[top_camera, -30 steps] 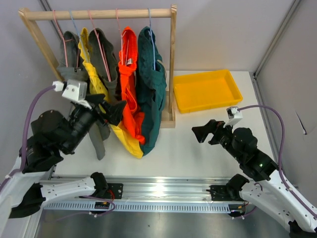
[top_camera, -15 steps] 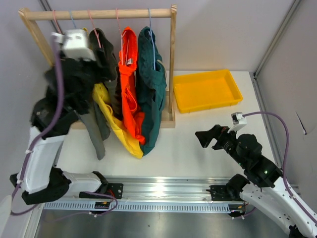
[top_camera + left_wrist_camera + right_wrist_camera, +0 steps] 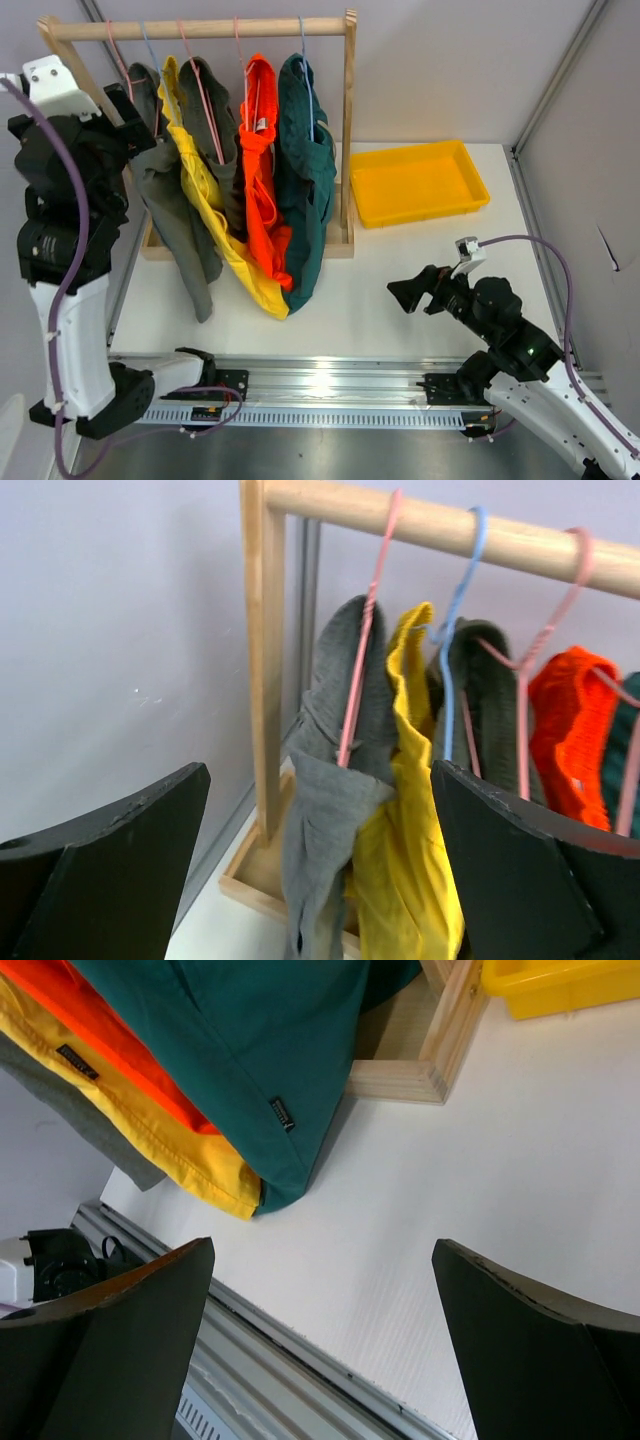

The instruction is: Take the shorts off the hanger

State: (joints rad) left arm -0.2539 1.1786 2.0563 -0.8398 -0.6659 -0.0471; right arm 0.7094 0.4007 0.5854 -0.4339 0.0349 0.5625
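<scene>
Five pairs of shorts hang on wire hangers from a wooden rail [image 3: 200,28]: grey [image 3: 160,200], yellow [image 3: 205,195], dark olive [image 3: 212,105], bright orange [image 3: 260,170] and dark teal [image 3: 305,180]. My left gripper [image 3: 130,118] is open and empty, raised beside the rack's left post, level with the top of the grey shorts. Its wrist view shows the grey shorts [image 3: 330,810] on a pink hanger [image 3: 365,630] straight ahead, apart from the open gripper [image 3: 318,790], with the yellow shorts [image 3: 410,860] next to them. My right gripper [image 3: 410,293] is open and empty, low over the table, right of the shorts' hems.
A yellow tray [image 3: 420,185] lies on the table right of the rack. The rack's wooden base [image 3: 420,1070] and the teal shorts' hem [image 3: 250,1040] show ahead of the right gripper [image 3: 322,1260]. A metal rail [image 3: 320,385] runs along the table's near edge.
My left arm has swung up from in front of the lower shorts to the rack's top left corner, gripper open throughout. The right gripper has shifted slightly.
</scene>
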